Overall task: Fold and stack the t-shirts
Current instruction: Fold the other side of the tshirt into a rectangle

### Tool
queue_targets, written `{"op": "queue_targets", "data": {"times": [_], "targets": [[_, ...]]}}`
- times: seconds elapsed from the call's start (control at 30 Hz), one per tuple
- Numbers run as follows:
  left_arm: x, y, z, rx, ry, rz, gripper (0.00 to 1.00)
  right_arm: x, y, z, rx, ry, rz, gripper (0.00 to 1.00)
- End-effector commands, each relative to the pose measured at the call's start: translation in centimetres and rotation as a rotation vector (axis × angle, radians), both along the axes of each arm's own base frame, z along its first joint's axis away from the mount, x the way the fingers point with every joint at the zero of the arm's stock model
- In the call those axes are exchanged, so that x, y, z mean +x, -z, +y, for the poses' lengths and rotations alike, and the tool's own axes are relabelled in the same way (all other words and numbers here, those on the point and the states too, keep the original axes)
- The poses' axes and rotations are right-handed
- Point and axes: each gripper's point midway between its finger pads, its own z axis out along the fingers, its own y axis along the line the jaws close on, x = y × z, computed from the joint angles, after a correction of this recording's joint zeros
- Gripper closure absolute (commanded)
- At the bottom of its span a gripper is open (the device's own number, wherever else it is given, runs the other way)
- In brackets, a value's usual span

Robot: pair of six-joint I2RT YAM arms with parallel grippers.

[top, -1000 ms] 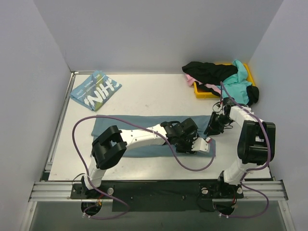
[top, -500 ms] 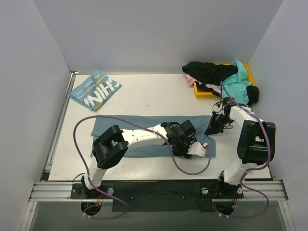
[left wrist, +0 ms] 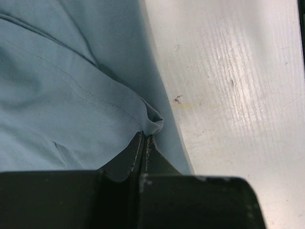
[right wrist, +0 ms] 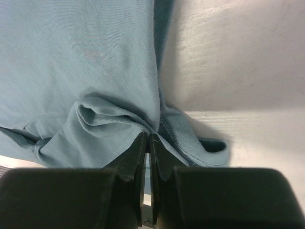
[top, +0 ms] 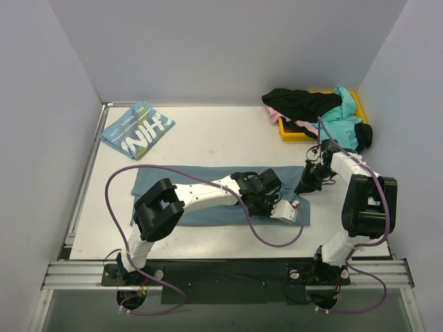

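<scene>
The slate-teal t-shirt lies spread lengthwise across the table's middle. My left gripper reaches over it to its right end. In the left wrist view that gripper is shut on a small pinched fold of the shirt beside the bare table. My right gripper is at the middle of the shirt's right end. The right wrist view shows this gripper shut on a bunched hem of the shirt. A folded light-blue t-shirt with white letters lies at the back left.
A yellow bin stands at the back right with black, pink and turquoise t-shirts heaped over it. Grey walls close in the table on three sides. A purple cable loops over the near table.
My left gripper's jaws have closed on the shirt's fold after shifting slightly along the right end. The right gripper pinched shut on the hem and has stayed put.
</scene>
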Motion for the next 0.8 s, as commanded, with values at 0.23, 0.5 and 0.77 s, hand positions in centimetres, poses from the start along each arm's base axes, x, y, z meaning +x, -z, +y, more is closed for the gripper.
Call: {"op": "queue_targets", "data": {"times": [0.23, 0.5, 0.77], "targets": [[5.8, -5.4, 0.3, -0.153, -0.227, 0.045, 1.0, -1.2, -3.8, 0.2, -0.009, 0.05, 0.016, 1.0], [11.2, -6.9, 3.2, -0.182, -0.28, 0.034, 1.0, -2.7, -4.7, 1.7, 0.04, 0.056, 0.039, 1.0], [8.3, -3.8, 4.7, -0.134, -0.216, 0.141, 1.0, -7.3, -1.0, 2.7, 0.064, 0.089, 0.147, 1.0]]}}
